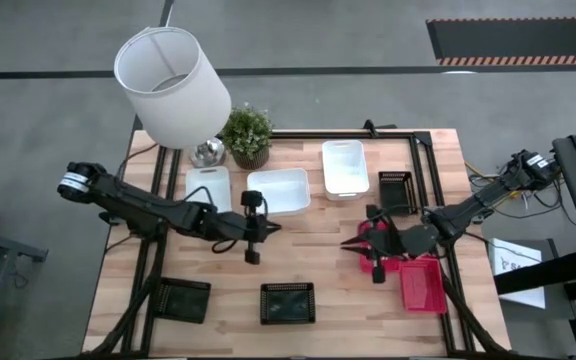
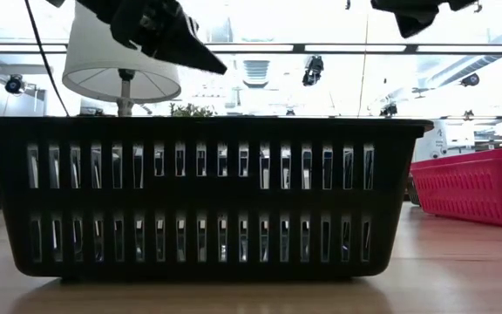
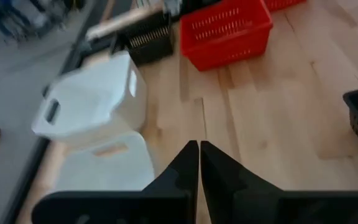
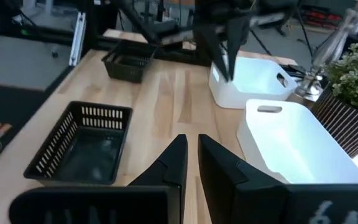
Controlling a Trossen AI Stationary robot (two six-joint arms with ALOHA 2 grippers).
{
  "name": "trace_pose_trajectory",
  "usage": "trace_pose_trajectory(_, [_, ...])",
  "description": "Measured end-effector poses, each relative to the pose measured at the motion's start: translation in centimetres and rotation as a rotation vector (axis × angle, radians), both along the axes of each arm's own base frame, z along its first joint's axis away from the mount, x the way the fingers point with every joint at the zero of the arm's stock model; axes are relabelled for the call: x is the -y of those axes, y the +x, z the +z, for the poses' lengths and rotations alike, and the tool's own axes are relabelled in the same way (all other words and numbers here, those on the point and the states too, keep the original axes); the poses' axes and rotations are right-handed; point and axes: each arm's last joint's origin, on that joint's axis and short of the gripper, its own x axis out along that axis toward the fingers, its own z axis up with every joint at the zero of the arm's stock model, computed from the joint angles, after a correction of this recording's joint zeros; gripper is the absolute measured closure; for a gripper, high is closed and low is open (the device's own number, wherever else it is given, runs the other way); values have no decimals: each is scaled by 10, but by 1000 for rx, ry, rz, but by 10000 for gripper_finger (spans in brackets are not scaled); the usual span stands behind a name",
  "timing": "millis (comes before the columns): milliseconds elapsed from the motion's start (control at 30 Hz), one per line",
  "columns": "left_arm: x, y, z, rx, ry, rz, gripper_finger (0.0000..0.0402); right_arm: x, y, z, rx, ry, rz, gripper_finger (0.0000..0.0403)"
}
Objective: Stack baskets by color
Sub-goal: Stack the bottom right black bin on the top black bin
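**benchrat:** Black mesh basket (image 2: 207, 196) fills most of the low view's width, parked at the front edge. Two more black ones sit apart: one at the front-left corner (image 1: 185, 299) and one at the back right (image 1: 395, 190). The three white baskets (image 1: 278, 190) are singles along the back, and the red ones (image 1: 423, 285) are bunched front right. I can't tell if any reds are nested.

**gripguy:** So which step, you reckon?

**benchrat:** Between picks, I'd say. The left end effector (image 1: 273, 228) hangs mid-surface, clenched on nothing. The right end effector (image 1: 350, 243) faces it, all but clenched and also empty. Next move needs one of them to spread its fingers and drop onto a rim.

**gripguy:** And the setting?

**benchrat:** Pale wood surface (image 1: 308, 265), with a white lampshade (image 1: 168, 85) and a potted plant (image 1: 248, 130) at the back. Grey floor all round.
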Motion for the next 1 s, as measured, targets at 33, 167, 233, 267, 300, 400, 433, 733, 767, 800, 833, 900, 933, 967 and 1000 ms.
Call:
trace_pose_trajectory(33, [-1, -2, 2, 16, 12, -8, 402, -2, 3, 2, -12, -7, 0, 372])
trace_pose_trajectory(167, [-4, -13, 10, 125, 54, -32, 402, -10, 19, 5, -67, -36, 0, 372])
trace_pose_trajectory(233, [-5, -20, 11, 178, 71, -41, 402, -16, 27, 8, -81, -34, 21, 372])
trace_pose_trajectory(267, [-6, -23, 11, 214, 75, -43, 402, -18, 31, 9, -91, -32, 38, 372])
trace_pose_trajectory(300, [-7, -27, 11, 243, 73, -40, 402, -21, 36, 9, -98, -28, 53, 372])
trace_pose_trajectory(400, [-10, -37, 12, 325, 59, -32, 402, -30, 49, 12, -132, -6, 89, 372])
trace_pose_trajectory(433, [-11, -40, 11, 346, 54, -31, 402, -32, 54, 14, -140, 6, 92, 372])
trace_pose_trajectory(733, [-15, -58, 6, 402, 33, -26, 402, -51, 104, 15, -272, 35, 50, 356])
trace_pose_trajectory(767, [-15, -58, 6, 404, 27, -25, 402, -52, 110, 14, -305, 45, 45, 348])
trace_pose_trajectory(800, [-15, -58, 5, 403, 18, -23, 402, -52, 116, 13, -331, 56, 38, 337])
trace_pose_trajectory(833, [-15, -59, 4, 399, 12, -21, 402, -53, 122, 12, -357, 65, 28, 325])
trace_pose_trajectory(900, [-15, -59, 3, 401, -1, -19, 402, -54, 133, 5, -417, 59, 4, 298])
trace_pose_trajectory(933, [-15, -59, 3, 404, -14, -15, 402, -55, 138, 1, -445, 54, 1, 284])
trace_pose_trajectory(967, [-15, -59, 2, 402, -15, -15, 402, -56, 144, -3, -470, 52, 4, 270])
trace_pose_trajectory(1000, [-15, -59, 2, 399, -16, -16, 402, -56, 149, -7, -491, 51, 4, 257])
